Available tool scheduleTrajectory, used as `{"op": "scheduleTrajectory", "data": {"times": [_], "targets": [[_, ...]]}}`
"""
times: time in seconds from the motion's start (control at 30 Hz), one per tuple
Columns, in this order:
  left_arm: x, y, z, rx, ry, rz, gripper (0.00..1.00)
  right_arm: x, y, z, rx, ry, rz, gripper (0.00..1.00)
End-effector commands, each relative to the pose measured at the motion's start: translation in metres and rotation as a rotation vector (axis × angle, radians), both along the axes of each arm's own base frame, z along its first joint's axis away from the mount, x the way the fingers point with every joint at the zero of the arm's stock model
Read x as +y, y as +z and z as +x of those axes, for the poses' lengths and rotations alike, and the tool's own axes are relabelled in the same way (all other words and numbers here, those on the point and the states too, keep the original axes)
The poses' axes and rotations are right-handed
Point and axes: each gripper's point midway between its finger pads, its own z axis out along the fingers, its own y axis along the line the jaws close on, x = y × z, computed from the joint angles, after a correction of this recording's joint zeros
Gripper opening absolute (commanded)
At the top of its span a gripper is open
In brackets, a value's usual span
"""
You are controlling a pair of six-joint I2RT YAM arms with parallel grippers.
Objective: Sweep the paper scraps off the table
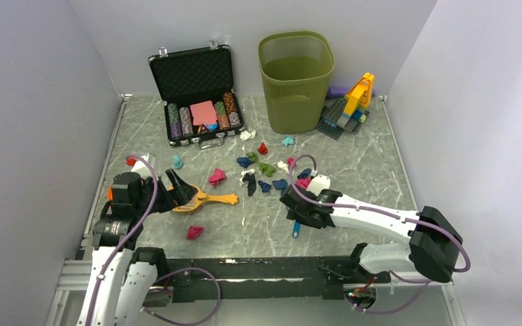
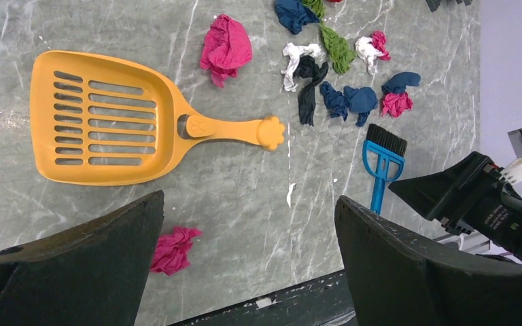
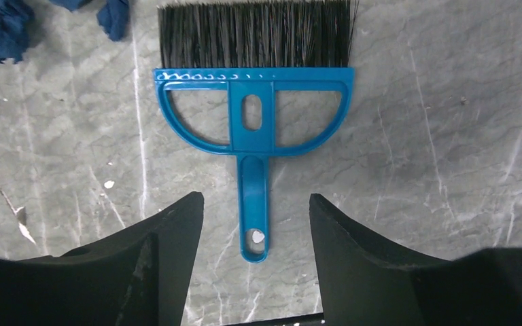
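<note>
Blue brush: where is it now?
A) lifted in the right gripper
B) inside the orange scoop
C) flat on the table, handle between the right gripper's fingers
C: the right wrist view shows the blue brush flat on the table, the right gripper straddling its handle without touching.

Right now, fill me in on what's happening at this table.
Two robot arms are getting ready to sweep up. The right hand is poised over the blue brush, its fingers open on either side of the handle without gripping it. The left hand hovers wide open near the orange scoop, which lies flat on the table. The paper scraps lie scattered across the table, with no sweeping done yet.
</note>
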Motion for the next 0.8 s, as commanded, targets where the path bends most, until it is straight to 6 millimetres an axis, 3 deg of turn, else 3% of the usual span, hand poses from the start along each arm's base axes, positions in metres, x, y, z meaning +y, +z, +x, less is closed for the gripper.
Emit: {"op": "scheduleTrajectory", "data": {"times": [0.0,0.47,0.6,0.77], "targets": [[-0.003,0.006,0.001,-0.04,-0.032,0.001,0.99,0.012,-0.007,0.002,-0.019,-0.019,0.083,0.62],[-0.005,0.005,0.002,-0.045,-0.043,-0.001,1.0,0.008,-0.037,0.005,0.021,-0.036,-0.025,0.54],[-0.005,0.006,0.002,-0.049,-0.042,0.001,0.99,0.006,-0.045,0.005,0.022,-0.049,-0.019,0.4],[-0.004,0.005,0.003,-0.046,-0.042,0.005,0.99,0.006,-0.039,0.009,0.014,-0.055,-0.014,0.0]]}}
